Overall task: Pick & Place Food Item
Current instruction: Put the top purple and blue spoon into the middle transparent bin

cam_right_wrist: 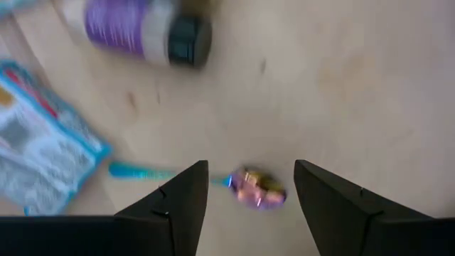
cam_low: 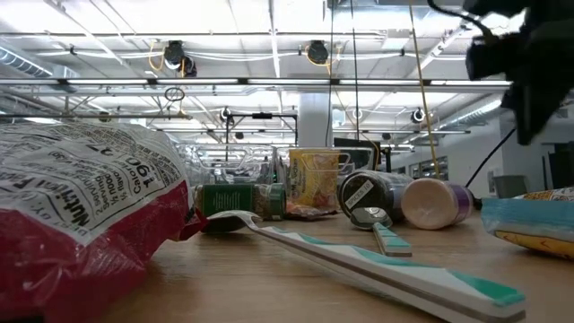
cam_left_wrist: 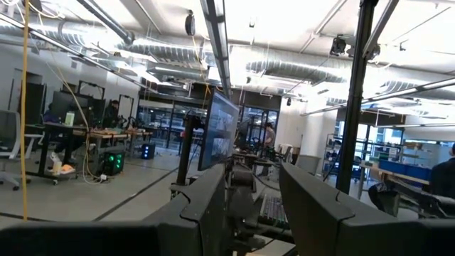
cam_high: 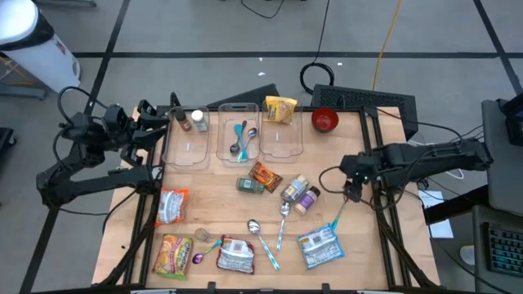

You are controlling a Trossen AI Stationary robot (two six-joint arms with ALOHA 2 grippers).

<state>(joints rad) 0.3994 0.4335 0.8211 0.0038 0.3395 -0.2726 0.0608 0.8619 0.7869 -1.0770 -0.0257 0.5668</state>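
Food packets lie scattered on the wooden table (cam_high: 359, 245): a blue packet (cam_high: 320, 247), a brown one (cam_high: 265, 175), a red-and-white bag (cam_high: 173, 204), a yellow bag (cam_high: 173, 255) and a white-and-red bag (cam_high: 237, 255). A yellow snack bag (cam_high: 280, 109) stands in the far right clear container (cam_high: 282, 140). My right gripper (cam_high: 352, 194) hangs open at the table's right side, pointing steeply down. Below it lies a teal-handled spoon (cam_right_wrist: 257, 189), with the blue packet (cam_right_wrist: 39, 153) beside it. My left gripper (cam_left_wrist: 252, 171) is open and raised at the far left corner (cam_high: 155, 122), holding nothing.
Two bottles (cam_high: 300, 194) and a green jar (cam_high: 249, 185) lie mid-table. More spoons (cam_high: 283, 214) lie near the front. Two other clear containers (cam_high: 186, 139) (cam_high: 239, 135) stand at the back, one holding spoons. A red bowl (cam_high: 325, 120) sits far right.
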